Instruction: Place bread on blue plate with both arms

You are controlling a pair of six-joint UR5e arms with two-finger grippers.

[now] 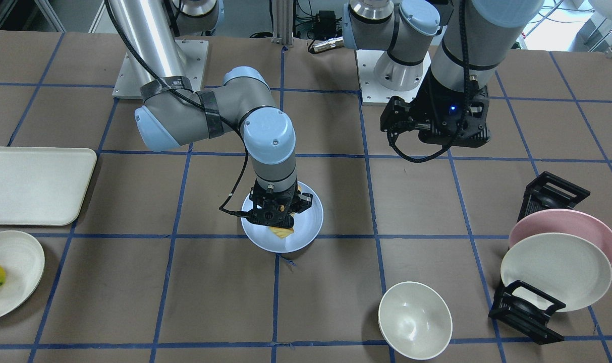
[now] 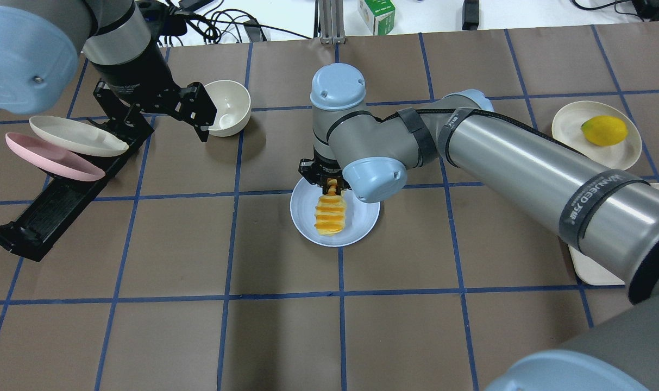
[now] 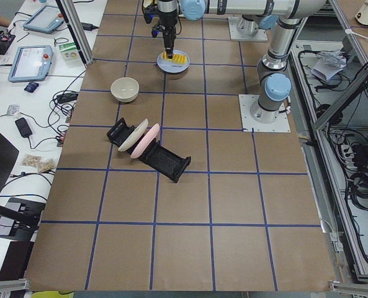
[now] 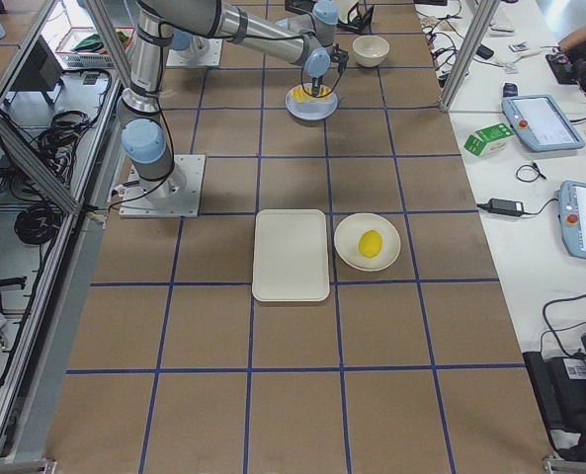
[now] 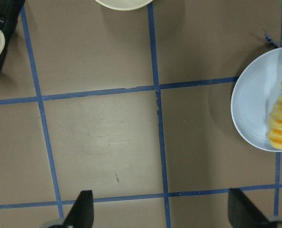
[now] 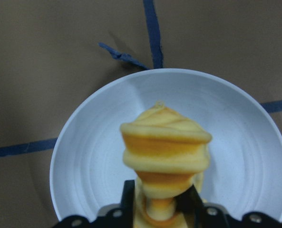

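The bread, a ridged orange-and-yellow loaf, lies on the blue plate at the table's centre. My right gripper is shut on the bread's far end, low over the plate. In the right wrist view its fingers flank the bread above the plate. My left gripper is open and empty, held above the table beside the white bowl. Its wrist view shows the fingers wide apart, with the plate and the bread at the right edge.
A white bowl stands by the left gripper. A black rack holds a pink plate and a cream plate. A cream tray and a plate with a yellow fruit lie on the robot's right.
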